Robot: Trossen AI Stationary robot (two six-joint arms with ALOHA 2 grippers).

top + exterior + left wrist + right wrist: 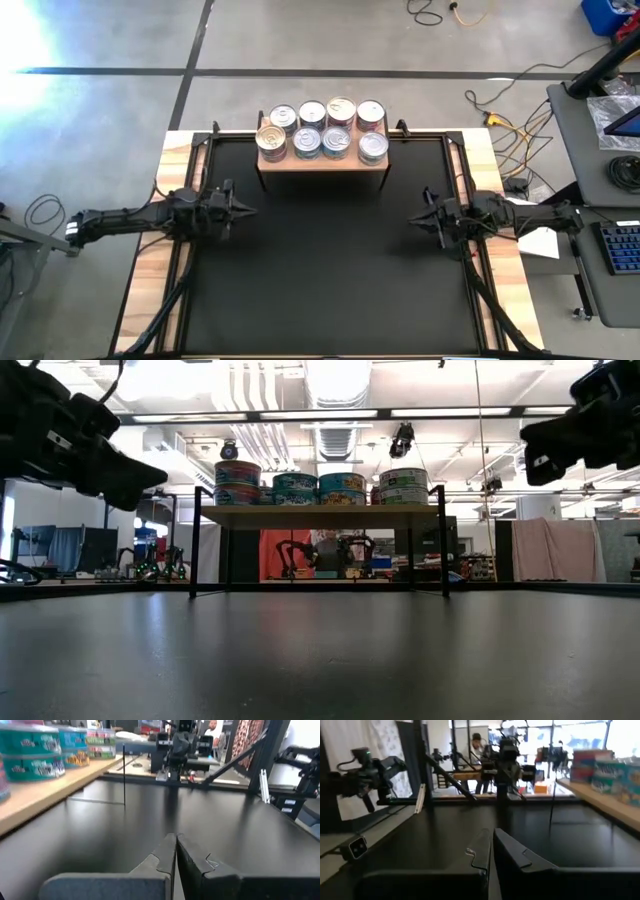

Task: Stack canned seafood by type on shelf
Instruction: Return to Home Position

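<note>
Your left gripper (176, 836) has its fingers pressed together on nothing, hovering over the left side of the black mat (330, 280). The right gripper (492, 831) mirrors it on the opposite side, also closed and empty. Both are well apart from the shelf (320, 163) at the back, where every can (322, 128) I can see stands in two rows, stacked two high. To home cleanly, settle each arm level and give the shelf legs a wide berth.

tins (337, 142) fill the shelf (322, 163) on the black mat (330, 270).
</note>
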